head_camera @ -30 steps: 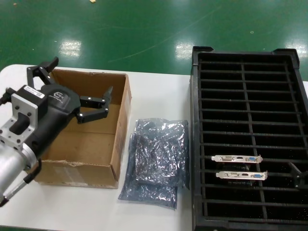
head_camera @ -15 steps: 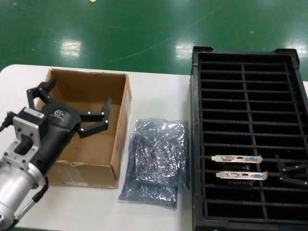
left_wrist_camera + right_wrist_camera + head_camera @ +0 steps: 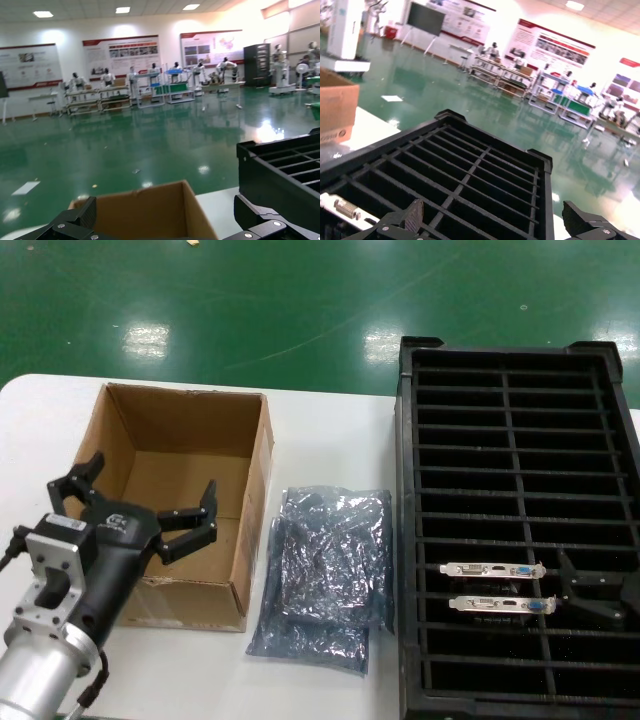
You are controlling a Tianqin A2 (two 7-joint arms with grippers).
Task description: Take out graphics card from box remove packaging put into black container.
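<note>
Head view, left edge: the left gripper [image 3: 135,510] hangs over the near left part of the box [image 3: 150,430], its jaws spread wide and holding nothing; its arm runs off the lower left corner.
Box: brown corrugated cardboard with no top flaps, standing on the white bench [image 3: 330,430]. Its inside shows only bare cardboard floor. The far half is free of the gripper.
Room by the box: a strip of bare bench lies between the box's right wall and the packaging [image 3: 325,575]. The two look close, but contact cannot be told.
Packaging: crinkly smoky-grey translucent bags lying flat and overlapping. Whether a card is inside cannot be told.
Room right of the bags: a narrow bare strip separates them from the black container [image 3: 410,540].
Black container: a big ribbed tray reaching the right and lower edges of the view, with a central divider and most slots unfilled.
Graphics card: two sit in neighbouring slots in the left half, only the silver brackets [image 3: 492,569] and [image 3: 502,604] showing, each with white, black and blue ports.
Right gripper [image 3: 590,592]: just right of those brackets, over the container, jaws apart and holding nothing.
Right wrist view: one bracket [image 3: 342,207] lies in a slot.
</note>
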